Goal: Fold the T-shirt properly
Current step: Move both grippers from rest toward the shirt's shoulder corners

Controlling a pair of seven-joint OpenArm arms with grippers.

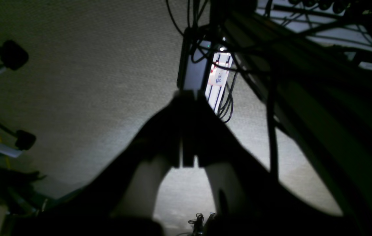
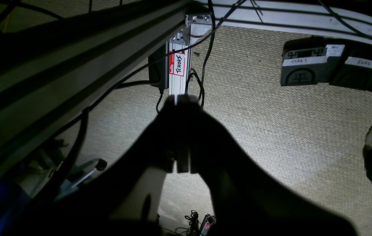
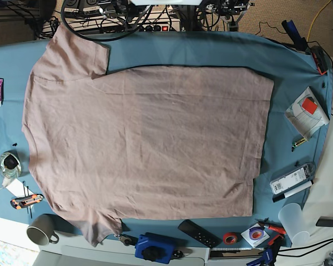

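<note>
1. Left wrist view: silhouette of the left gripper (image 1: 188, 131) fills the lower middle, dark against a pale woven floor (image 1: 84, 91). Its two fingers meet along a thin line at the tip, so it is closed with nothing between them. It points toward an aluminium frame post (image 1: 220, 78) hung with black cables. No T-shirt shows here.

2. Right wrist view: the right gripper (image 2: 182, 131) is likewise a dark shape with its fingers pressed together, gripping nothing. Just beyond its tip stands a frame post with a red name sticker (image 2: 176, 64). A grey box (image 2: 307, 67) sits on the floor off to the right. No cloth appears in this view either.

3. Base view: the T-shirt (image 3: 150, 138) lies spread flat and wrinkled on the teal-covered surface (image 3: 288, 61), neck end to the left, hem to the right, one sleeve at the upper left and one at the lower left. Neither gripper appears in this view, so both are well apart from the shirt. A grey mug (image 3: 41, 230) stands near the lower sleeve, a black remote (image 3: 198, 233) and a roll of red tape (image 3: 229, 238) below the hem side.
</note>
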